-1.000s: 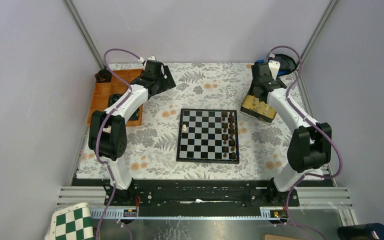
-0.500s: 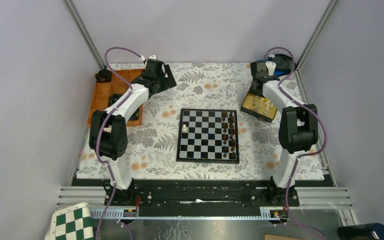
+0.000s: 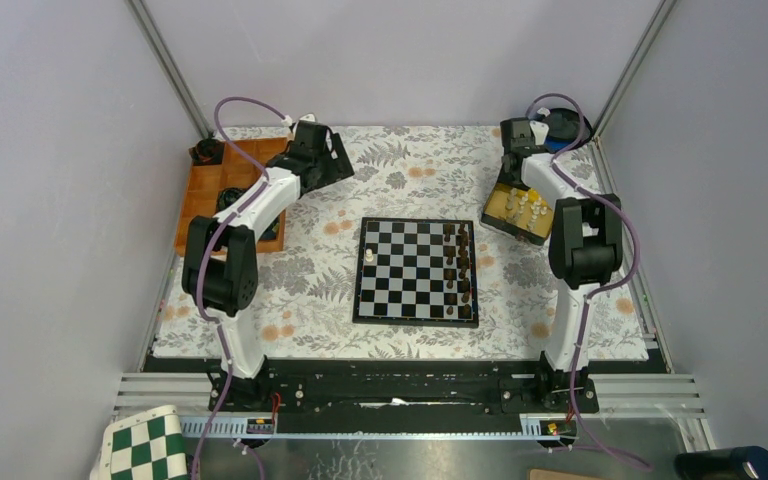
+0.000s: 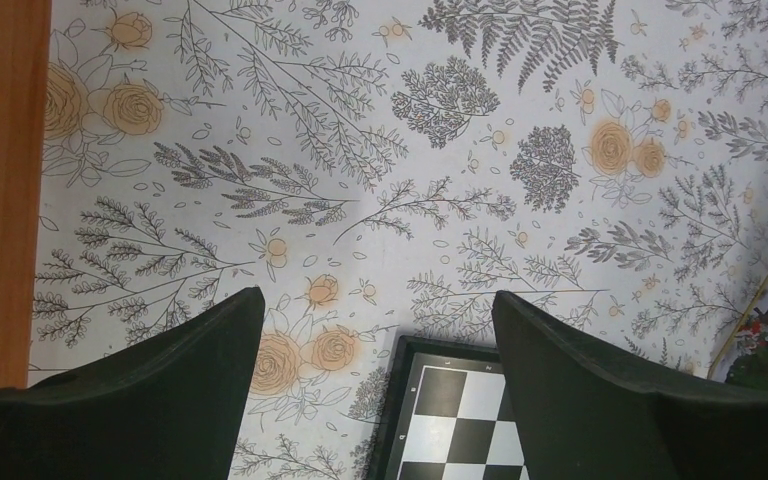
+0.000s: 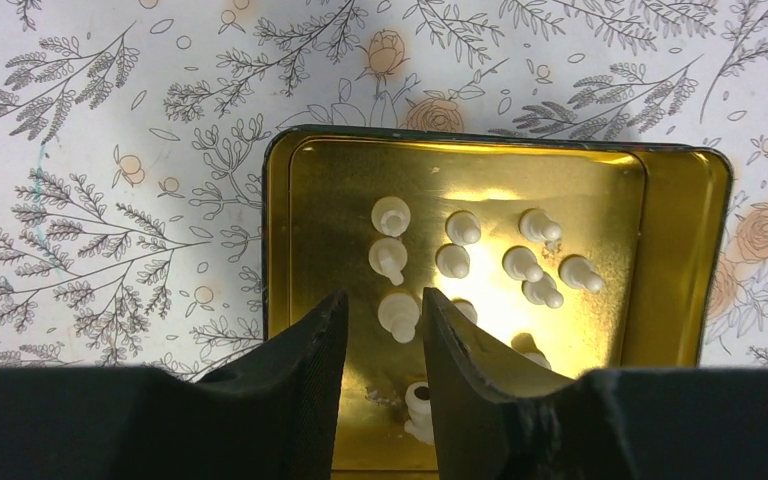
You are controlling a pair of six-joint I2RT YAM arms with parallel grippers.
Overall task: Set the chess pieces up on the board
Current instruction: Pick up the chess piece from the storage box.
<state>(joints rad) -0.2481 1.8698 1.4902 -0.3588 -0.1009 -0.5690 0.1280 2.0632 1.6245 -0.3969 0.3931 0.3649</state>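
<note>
The black-framed board [image 3: 416,321] lies mid-table; its corner shows in the left wrist view [image 4: 430,352]. One white piece [image 3: 371,256] stands on its left edge. Dark pieces [image 3: 455,265] fill its right columns. A gold tin [image 3: 493,216] right of the board holds several white pieces [image 5: 520,262]. My right gripper [image 3: 516,168] hovers above the tin's far end. In the right wrist view it [image 5: 384,295] is open narrowly and empty, with one white piece [image 5: 400,315] lying below the gap. My left gripper [image 3: 332,165] is wide open and empty [image 4: 378,300] over the floral cloth.
An orange wooden tray [image 3: 222,195] sits at the far left, its edge in the left wrist view [image 4: 0,200]. A blue object [image 3: 570,125] lies in the far right corner. A green-and-white checkered board [image 3: 145,448] lies off the table at the near left.
My right arm has folded upright and its gripper has shifted slightly left by the tin's far end. The left arm has hardly moved.
</note>
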